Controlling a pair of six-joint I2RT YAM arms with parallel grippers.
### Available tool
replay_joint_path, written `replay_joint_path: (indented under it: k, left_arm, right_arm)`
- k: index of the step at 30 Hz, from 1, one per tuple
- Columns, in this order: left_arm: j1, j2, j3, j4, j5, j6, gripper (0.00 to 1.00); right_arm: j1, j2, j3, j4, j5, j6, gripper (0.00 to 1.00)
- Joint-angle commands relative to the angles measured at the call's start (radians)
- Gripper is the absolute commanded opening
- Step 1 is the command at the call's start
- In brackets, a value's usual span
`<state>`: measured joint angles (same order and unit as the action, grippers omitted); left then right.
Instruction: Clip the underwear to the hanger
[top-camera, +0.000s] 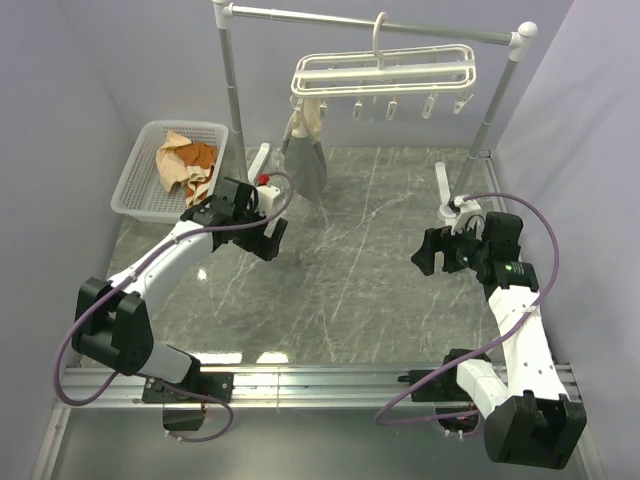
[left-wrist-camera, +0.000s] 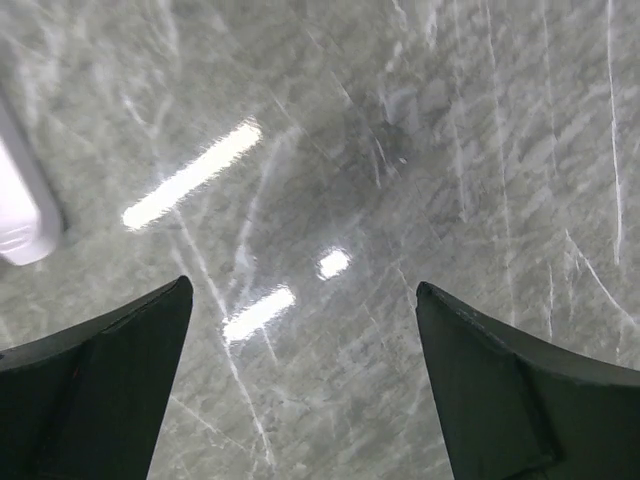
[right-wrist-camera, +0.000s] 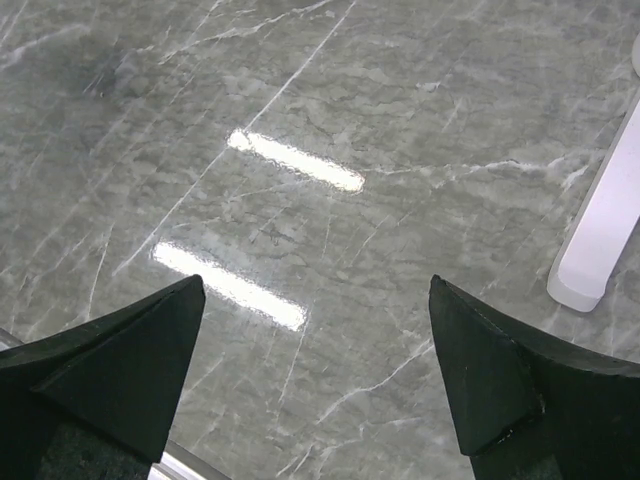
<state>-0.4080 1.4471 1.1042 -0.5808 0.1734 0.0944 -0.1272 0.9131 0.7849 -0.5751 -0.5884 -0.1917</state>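
Top external view, your rust-orange fabric underwear (top-camera: 203, 156) in white mesh basket (top-camera: 133, 172), white plastic barred hanger (top-camera: 385, 72) hooked on grey metal rail (top-camera: 420, 28), left pincer (left-wrist-camera: 303, 288) and right pincer (right-wrist-camera: 315, 282) both wide, empty.

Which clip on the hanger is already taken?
The one at the left end of the hanger: the grey-and-beige garment hangs there, while the other clips to its right dangle empty.
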Motion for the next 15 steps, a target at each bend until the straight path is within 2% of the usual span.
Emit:
replay_joint_path:
  k: [1, 3, 7, 11, 13, 15]
  left_arm:
    - [0.011, -0.068, 0.083, 0.032, -0.049, -0.047, 0.99]
    - [0.075, -0.068, 0.160, -0.013, 0.004, -0.058, 0.99]
    - [0.242, -0.022, 0.290, -0.069, 0.240, -0.088, 0.99]
    - [0.392, 0.082, 0.526, -0.137, 0.389, -0.128, 0.99]
    - [0.455, 0.152, 0.662, -0.142, 0.344, -0.136, 0.99]
    - [0.472, 0.209, 0.761, -0.151, 0.201, -0.114, 0.99]
  right_arm:
    - [-0.002, -0.002, 0.022, 0.040, -0.010, 0.000, 1.00]
    - [-0.002, 0.001, 0.036, 0.047, -0.007, 0.001, 1.00]
    - [-0.002, 0.016, 0.056, 0.060, 0.010, 0.003, 1.00]
    - [-0.003, 0.039, 0.074, 0.069, 0.013, 0.017, 1.00]
    - [-0.002, 0.047, 0.082, 0.067, 0.009, 0.015, 1.00]
    - [-0.002, 0.053, 0.085, 0.066, 0.012, 0.006, 1.00]
